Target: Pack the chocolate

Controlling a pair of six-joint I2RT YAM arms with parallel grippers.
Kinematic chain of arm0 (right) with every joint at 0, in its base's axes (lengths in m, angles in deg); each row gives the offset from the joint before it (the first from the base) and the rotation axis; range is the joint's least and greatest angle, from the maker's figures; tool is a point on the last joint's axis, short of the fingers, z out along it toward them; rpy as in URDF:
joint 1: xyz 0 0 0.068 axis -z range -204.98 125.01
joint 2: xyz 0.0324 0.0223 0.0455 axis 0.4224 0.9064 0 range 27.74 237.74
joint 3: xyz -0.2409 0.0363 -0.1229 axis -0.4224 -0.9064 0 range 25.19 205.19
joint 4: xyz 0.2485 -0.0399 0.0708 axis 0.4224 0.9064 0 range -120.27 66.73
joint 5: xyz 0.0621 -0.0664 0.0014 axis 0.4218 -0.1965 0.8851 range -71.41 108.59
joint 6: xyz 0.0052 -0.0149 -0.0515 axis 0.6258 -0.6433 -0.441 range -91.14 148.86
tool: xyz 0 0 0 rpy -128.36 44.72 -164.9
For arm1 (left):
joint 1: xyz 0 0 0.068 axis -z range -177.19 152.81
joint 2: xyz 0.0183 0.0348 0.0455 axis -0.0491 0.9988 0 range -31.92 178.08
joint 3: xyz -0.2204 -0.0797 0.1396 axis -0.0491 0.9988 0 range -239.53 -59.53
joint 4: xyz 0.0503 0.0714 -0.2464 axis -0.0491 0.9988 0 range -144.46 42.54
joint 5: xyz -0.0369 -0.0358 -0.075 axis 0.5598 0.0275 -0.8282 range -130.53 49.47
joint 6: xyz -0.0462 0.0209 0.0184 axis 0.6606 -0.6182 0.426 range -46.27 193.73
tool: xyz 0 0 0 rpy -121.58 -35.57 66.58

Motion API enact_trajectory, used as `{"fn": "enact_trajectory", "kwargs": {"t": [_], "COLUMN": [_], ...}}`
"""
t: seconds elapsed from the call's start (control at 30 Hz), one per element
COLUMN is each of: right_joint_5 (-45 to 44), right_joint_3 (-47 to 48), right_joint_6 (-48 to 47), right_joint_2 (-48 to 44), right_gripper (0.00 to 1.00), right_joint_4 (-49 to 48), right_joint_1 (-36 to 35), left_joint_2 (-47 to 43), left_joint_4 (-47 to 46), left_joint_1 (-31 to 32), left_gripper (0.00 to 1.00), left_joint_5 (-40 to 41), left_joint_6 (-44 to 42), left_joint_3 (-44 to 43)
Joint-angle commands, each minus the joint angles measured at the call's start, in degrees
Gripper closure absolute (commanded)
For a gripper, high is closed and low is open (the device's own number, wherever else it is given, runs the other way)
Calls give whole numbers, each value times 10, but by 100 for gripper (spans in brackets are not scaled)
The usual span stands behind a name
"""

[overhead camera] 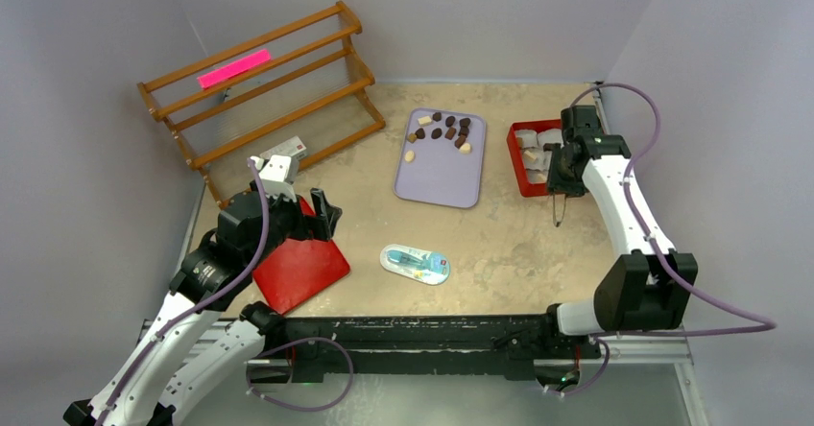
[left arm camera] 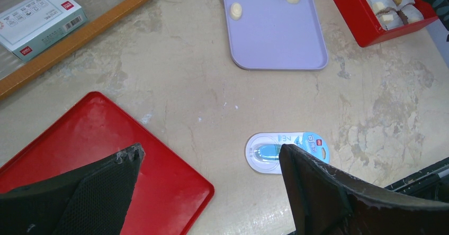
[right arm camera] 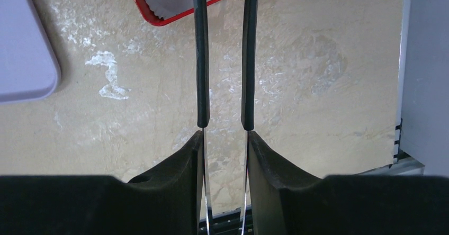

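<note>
Gripping tweezers [right arm camera: 200, 60], right end effector [right arm camera: 225, 139] should pinch one chocolate [overhead camera: 449, 121] softly off tray [overhead camera: 437, 177]; left end effector [left arm camera: 210, 151] gapes empty.

A wooden rack [overhead camera: 264, 90] bearing a pink strip [overhead camera: 234, 68] stands far left. A flat red tray [overhead camera: 302, 271] lies near left and an oval packet [overhead camera: 415, 264] near centre. A lavender tray [overhead camera: 437, 172] sits far centre, a red box [overhead camera: 523, 169] far right.

Wood rack [left arm camera: 106, 18], glossy red tray [left arm camera: 106, 139], matt tbl [left arm camera: 212, 87].
</note>
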Motion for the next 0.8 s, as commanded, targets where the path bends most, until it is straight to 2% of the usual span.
{"fn": "enact_trajectory", "kwargs": {"t": [0.0, 0.43, 0.57, 0.77], "right_joint_5": [-35, -158, -189, -152], "right_joint_3": [-25, -125, -151, -195], "right_joint_6": [66, 259, 363, 508], "right_joint_2": [-53, -165, -177, -172], "right_gripper": [66, 63, 64, 63], "right_joint_4": [-2, 2, 33, 60], "right_joint_1": [2, 2, 2, 2], "left_joint_2": [-1, -2, -4, -1], "left_joint_4": [-8, -8, -8, -8], "left_joint_1": [4, 3, 3, 3], "left_gripper": [0, 0, 0, 0], "left_joint_5": [1, -3, -1, 0], "left_joint_6": [-3, -4, -3, -3], "left_joint_3": [-10, -10, -10, -10]}}
